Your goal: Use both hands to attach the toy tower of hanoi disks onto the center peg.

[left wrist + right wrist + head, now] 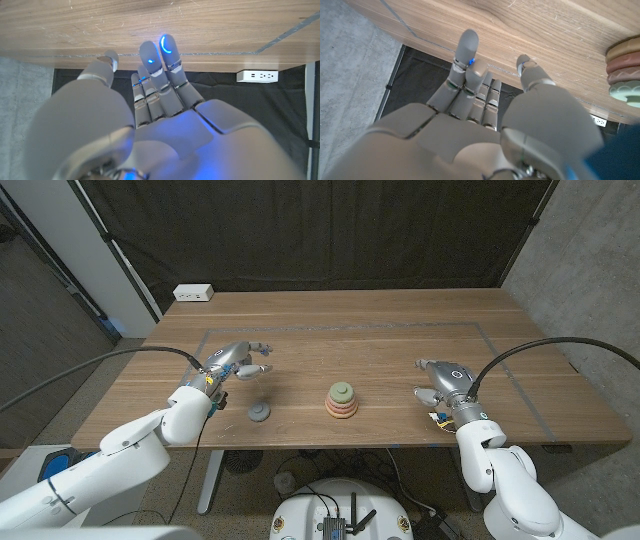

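Head view: the left arm comes in from the lower left corner and its left hand (232, 364) sits left of centre above the wooden table (380, 340), fingers spread apart and reaching toward the right of the frame, holding nothing. The right arm rises from the lower right corner; the right hand (440, 382) is right of centre, fingers loosely apart and pointing toward the left of the frame, also released and empty. Between them, just right of the frame's middle, stands the disk stack (341, 401) on the center peg, upright, its long axis vertical, with a green disk on top of pinkish and orange ones. A single grey disk (259, 413) lies flat on the table below and just right of the left hand, apart from it and well left of the stack. A white power strip (193, 293) lies at the upper left edge of the table.
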You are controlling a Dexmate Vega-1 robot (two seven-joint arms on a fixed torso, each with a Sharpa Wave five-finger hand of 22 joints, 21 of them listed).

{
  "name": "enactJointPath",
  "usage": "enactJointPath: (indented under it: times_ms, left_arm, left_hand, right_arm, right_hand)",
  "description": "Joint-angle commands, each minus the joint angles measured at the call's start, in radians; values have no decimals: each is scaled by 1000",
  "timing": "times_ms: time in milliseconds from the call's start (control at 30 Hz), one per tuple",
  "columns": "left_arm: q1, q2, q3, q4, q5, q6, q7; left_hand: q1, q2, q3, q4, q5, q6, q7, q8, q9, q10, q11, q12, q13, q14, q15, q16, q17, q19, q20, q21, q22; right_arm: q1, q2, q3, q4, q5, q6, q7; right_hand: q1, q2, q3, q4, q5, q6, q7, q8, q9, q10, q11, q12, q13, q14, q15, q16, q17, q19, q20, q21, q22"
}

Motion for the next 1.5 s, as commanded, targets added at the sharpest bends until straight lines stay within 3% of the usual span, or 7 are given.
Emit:
enactJointPath:
  times_ms: [33,233,500,1000,1200,1500]
  left_arm:
    - [-16,110,2,-20,47,-18,-85]
    - [-21,151,-1,-20,46,-51,-130]
    - [30,210,-60,-28,11,-83,-181]
    - [95,292,-157,-41,-13,-102,-312]
    - [112,311,-186,-42,-7,-108,-371]
    - [149,300,-230,-51,39,-117,-421]
  left_hand:
    - [-4,-1,-3,-2,-2,5,-2,6,6,2,-6,-2,0,1,-54,4,1,10,-137,1,0]
    - [0,0,-2,-3,-3,4,-2,6,7,0,-5,-2,-2,1,-54,4,0,10,-138,2,0]
    - [10,-2,-1,-7,-5,-12,0,0,7,-11,-6,-7,-6,2,-54,7,1,8,-139,2,0]
    - [47,-40,-11,-15,-14,-44,8,-6,3,-55,1,-19,-19,-11,-54,8,-10,1,-139,2,0]
    - [48,-49,-21,-6,-21,-81,17,-14,0,-94,19,-25,-26,-16,-54,8,-16,-7,-136,2,1]
    - [47,-63,-34,-2,-28,-121,26,-18,-4,-135,28,-28,-34,-26,-53,6,-23,-19,-136,-1,1]
  right_arm:
    - [21,-14,-45,-7,-24,-38,9]
    - [39,-13,-65,-5,-38,-46,25]
    - [65,-5,-92,2,-63,-47,48]
    - [79,6,-100,7,-95,-43,73]
    - [84,11,-100,10,-103,-42,89]
    - [91,15,-98,13,-113,-33,103]
  right_hand:
    - [-2,10,-1,5,2,12,4,10,5,8,1,6,5,-4,-42,-4,4,-5,-66,0,2]
    - [-3,12,-1,5,3,13,5,12,8,8,2,4,5,-3,-42,-3,5,-7,-66,1,2]
    - [-5,14,0,5,4,13,5,13,12,10,3,3,6,-7,-42,-6,3,-9,-66,1,2]
    - [-9,17,-1,5,5,15,4,17,17,15,2,2,9,-6,-42,-5,6,-12,-66,3,2]
    - [-9,19,-1,4,6,15,5,18,20,16,2,0,10,-10,-42,-9,3,-13,-66,4,2]
    - [-10,21,0,3,7,14,5,18,22,17,2,-2,11,-14,-42,-13,-1,-15,-66,4,2]
